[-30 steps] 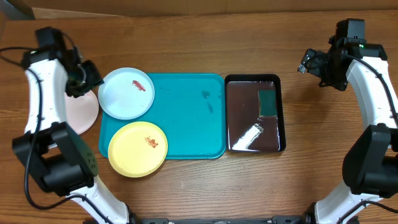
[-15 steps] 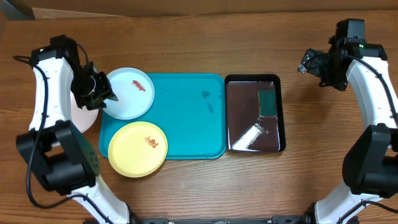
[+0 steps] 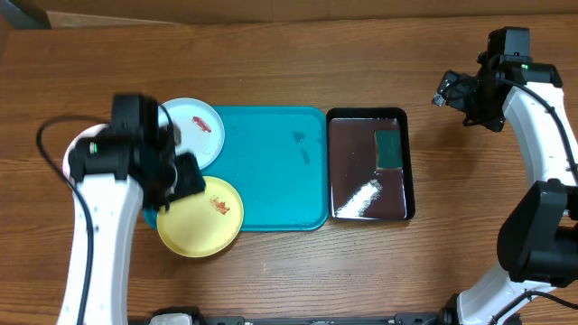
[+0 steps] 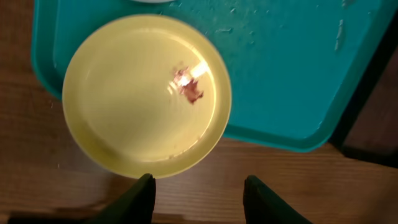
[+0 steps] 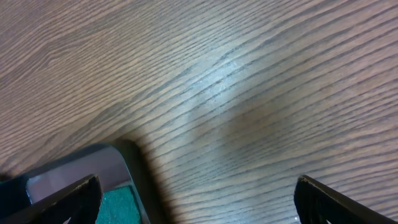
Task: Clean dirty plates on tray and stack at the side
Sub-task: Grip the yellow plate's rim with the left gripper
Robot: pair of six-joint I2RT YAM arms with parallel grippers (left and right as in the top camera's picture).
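The pale yellow plate (image 4: 124, 99) sits on the near-left corner of the turquoise tray (image 4: 292, 81), overhanging the rim, a small reddish-brown smear (image 4: 189, 90) near its middle. The left gripper (image 4: 199, 186) hangs over the plate's near edge, fingers apart, holding nothing. The right gripper (image 5: 198, 190) hovers above the wooden table (image 5: 249, 93) by the dark tray (image 3: 350, 153), fingers wide apart.

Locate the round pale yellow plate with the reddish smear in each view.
Overhead: round pale yellow plate lower left, overhanging the flat turquoise plastic tray's front-left corner.
Left wrist: upper left, above the fingers.
Right wrist: not in it.
Shared landmark: that tray corner under the plate.
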